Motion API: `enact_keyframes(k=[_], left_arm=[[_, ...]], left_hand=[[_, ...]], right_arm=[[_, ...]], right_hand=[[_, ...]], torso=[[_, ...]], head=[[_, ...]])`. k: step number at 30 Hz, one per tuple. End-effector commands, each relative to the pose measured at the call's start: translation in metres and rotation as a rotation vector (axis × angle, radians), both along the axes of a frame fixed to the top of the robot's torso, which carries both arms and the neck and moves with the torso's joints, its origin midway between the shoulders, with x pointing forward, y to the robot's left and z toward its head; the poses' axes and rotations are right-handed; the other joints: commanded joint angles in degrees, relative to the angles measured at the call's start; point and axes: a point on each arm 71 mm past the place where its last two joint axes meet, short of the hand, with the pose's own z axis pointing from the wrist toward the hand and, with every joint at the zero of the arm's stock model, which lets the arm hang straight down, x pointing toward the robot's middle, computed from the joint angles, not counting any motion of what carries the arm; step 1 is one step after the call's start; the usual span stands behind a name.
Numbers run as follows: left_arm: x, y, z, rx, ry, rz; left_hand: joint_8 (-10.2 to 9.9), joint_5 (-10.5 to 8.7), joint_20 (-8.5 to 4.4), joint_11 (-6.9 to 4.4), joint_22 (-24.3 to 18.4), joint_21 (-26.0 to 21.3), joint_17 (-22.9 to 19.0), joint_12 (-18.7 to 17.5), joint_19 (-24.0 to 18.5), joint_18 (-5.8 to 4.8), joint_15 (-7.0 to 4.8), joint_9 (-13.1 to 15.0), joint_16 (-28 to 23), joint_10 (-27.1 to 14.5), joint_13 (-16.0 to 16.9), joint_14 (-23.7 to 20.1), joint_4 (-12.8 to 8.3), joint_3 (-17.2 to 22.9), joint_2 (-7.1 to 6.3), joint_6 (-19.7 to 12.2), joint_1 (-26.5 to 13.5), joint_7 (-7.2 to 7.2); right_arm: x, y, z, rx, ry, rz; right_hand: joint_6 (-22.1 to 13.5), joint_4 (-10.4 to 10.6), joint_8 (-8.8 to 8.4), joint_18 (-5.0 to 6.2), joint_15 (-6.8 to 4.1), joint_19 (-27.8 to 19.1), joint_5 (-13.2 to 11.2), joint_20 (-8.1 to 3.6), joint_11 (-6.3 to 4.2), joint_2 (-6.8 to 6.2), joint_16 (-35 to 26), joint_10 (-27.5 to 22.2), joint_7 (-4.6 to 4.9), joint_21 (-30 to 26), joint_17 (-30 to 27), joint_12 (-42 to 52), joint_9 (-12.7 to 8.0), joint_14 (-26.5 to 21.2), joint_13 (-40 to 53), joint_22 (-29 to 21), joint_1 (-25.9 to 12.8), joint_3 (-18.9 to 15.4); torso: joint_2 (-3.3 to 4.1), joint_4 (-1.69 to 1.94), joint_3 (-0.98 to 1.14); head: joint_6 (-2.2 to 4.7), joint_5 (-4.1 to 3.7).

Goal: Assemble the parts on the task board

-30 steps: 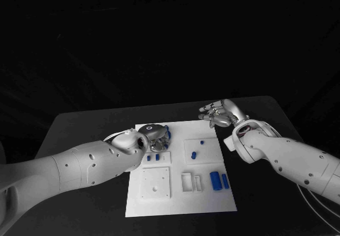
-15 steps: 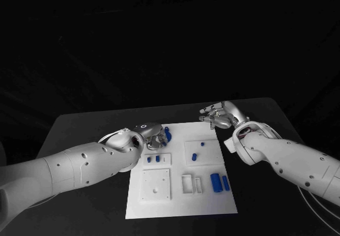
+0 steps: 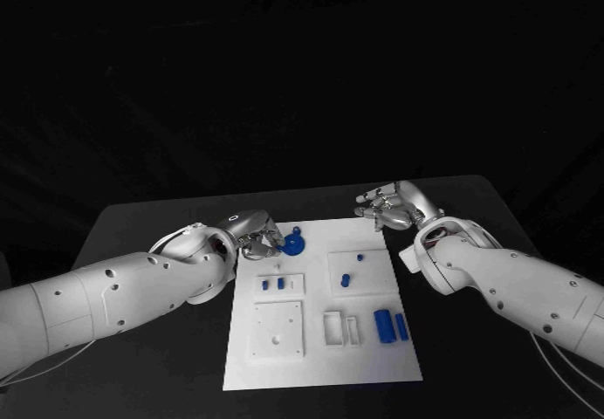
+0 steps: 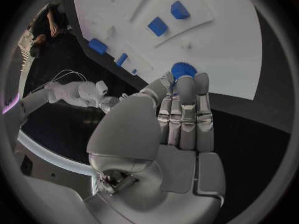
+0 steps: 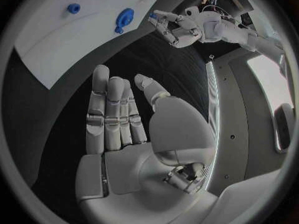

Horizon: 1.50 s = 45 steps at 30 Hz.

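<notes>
While beside blue gear (image 3: 293, 242), left hand (image 3: 256, 234)

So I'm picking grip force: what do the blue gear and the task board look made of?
The blue gear looks like hard moulded or printed plastic: even matte blue, with crisp ridges on its rim in the left wrist view. The task board looks like rigid white plastic, matte, with raised frames and small holes; painted metal can't be ruled out. The left hand is beside the gear.

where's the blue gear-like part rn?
In the head view the blue gear-like part lies on the task board near its far left corner, just off the left hand's fingers.
</notes>
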Motion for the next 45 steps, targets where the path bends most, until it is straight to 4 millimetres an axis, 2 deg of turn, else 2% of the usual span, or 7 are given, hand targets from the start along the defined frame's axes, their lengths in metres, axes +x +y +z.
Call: enact_keyframes(k=[1, 10, 25, 33, 45], left_arm=[[-0.004, 0.004, 0.001, -0.029, 0.036, 0.008], [-0.008, 0.020, 0.000, -0.008, 0.072, 0.022], [-0.007, 0.013, -0.010, 0.025, 0.063, -0.005], [-0.009, 0.012, -0.019, 0.046, 0.074, -0.012], [-0.011, 0.009, -0.030, 0.048, 0.070, -0.011]], left_hand=[[0.4, -0.26, -0.20, 0.02, 1.2, 0.3, 0.1, 0.1, -0.4, 0.31, -0.02, 0.1, -0.3, 0.4, 0.0, 0.4, 0.0, -0.1, 0.01, 0.5, -0.1, 0.01], [0.4, -0.23, -0.19, 0.06, 1.2, 0.3, 0.1, 0.1, -0.5, 0.30, 0.01, 0.1, -0.3, 0.3, 0.0, 0.5, 0.1, -0.3, -0.06, 0.4, 0.1, 0.04], [0.4, -0.32, -0.19, 0.07, 1.2, 0.4, 0.2, 0.1, -0.6, 0.31, 0.00, 0.1, -0.4, 0.3, 0.0, 0.5, 0.4, -0.4, -0.02, 0.4, 0.4, 0.05], [0.4, -0.32, -0.19, 0.07, 1.2, 0.4, 0.2, 0.1, -0.6, 0.31, 0.00, 0.1, -0.4, 0.3, 0.0, 0.5, 0.4, -0.4, -0.02, 0.4, 0.4, 0.05], [0.4, -0.31, -0.19, 0.08, 1.2, 0.5, 0.3, 0.1, -0.6, 0.30, 0.01, 0.1, -0.4, 0.2, 0.0, 0.5, 0.5, -0.5, -0.04, 0.3, 0.5, 0.06]], right_arm=[[0.000, 0.000, 0.000, -0.003, -0.002, 0.010], [0.000, 0.000, 0.000, -0.003, -0.002, 0.009], [0.000, 0.001, -0.001, -0.003, -0.001, 0.010], [0.000, 0.001, -0.001, -0.002, -0.001, 0.011], [0.000, 0.001, 0.000, -0.002, -0.002, 0.011]], right_hand=[[0.0, 0.2, -0.18, 0.48, 0.10, -0.2, 0.4, -0.17, 0.03, -0.45, -0.3, 0.4, 0.12, 0.3, 0.0, -0.1, -0.1, 0.3, -0.1, 0.0, -0.1, 0.0], [0.0, 0.2, -0.18, 0.48, 0.10, -0.2, 0.4, -0.17, 0.03, -0.45, -0.3, 0.4, 0.12, 0.3, 0.0, -0.1, -0.1, 0.3, -0.1, 0.0, -0.1, 0.0], [0.0, 0.2, -0.18, 0.48, 0.10, -0.2, 0.4, -0.17, 0.03, -0.45, -0.3, 0.4, 0.12, 0.3, 0.0, -0.1, -0.1, 0.3, -0.1, 0.0, -0.1, 0.0], [0.0, 0.2, -0.18, 0.48, 0.10, -0.2, 0.4, -0.17, 0.03, -0.45, -0.3, 0.4, 0.12, 0.3, 0.0, -0.1, -0.1, 0.3, -0.1, 0.0, -0.1, 0.0], [0.0, 0.2, -0.18, 0.48, 0.10, -0.2, 0.4, -0.17, 0.03, -0.45, -0.3, 0.4, 0.12, 0.3, 0.0, -0.1, -0.1, 0.3, -0.1, 0.0, -0.1, 0.0]], torso=[[0.05, 0.03, -0.06], [0.09, -0.02, -0.06], [0.08, -0.18, 0.13], [0.07, -0.18, 0.13], [0.11, -0.14, 0.03]], head=[[0.04, 0.07], [-0.15, 0.52], [-0.35, 0.65], [-0.42, 0.46], [-0.51, 0.44]])
